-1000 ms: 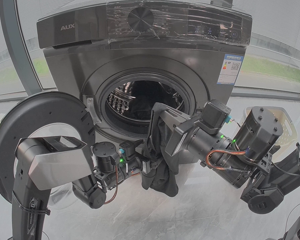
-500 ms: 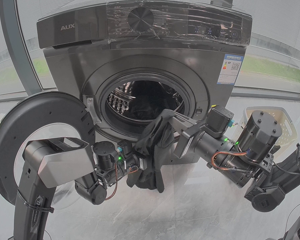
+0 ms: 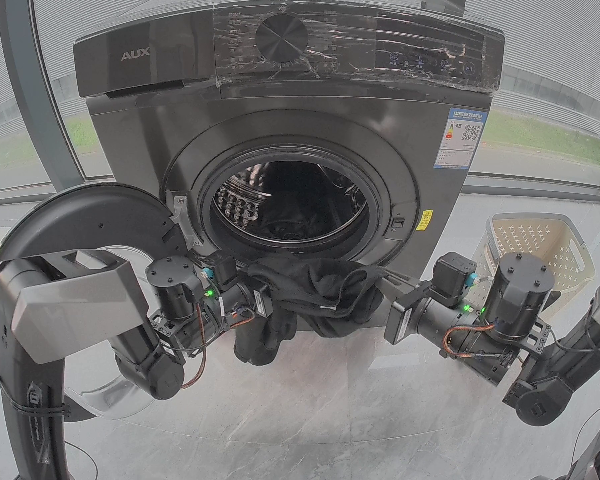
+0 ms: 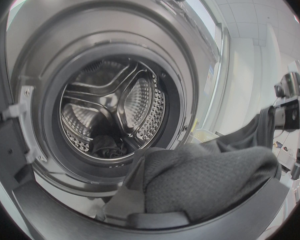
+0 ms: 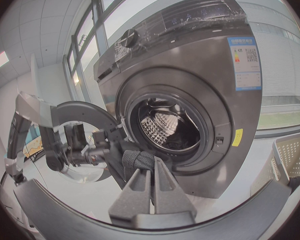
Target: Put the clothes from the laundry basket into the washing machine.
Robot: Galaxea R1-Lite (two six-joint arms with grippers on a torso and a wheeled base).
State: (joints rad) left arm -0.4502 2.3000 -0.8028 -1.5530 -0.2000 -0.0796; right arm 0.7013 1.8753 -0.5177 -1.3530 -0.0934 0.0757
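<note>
Jointly, left claw [image 3: 264,299] and right claw [image 5: 150,163] grip black garment [image 3: 313,288] before the washing machine [image 3: 280,118], door [image 3: 80,225] open.

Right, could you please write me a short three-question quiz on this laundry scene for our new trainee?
1. True or false: the washing machine has its door swung open on the robot's left.
2. A black garment stretches between the left gripper and the right gripper, just below the machine's opening. Which is shut on it? A) left alone B) right alone C) both
3. Fill in: inside the drum lies some ______.

Key: 1 true; 2 C; 3 dark clothing.
</note>
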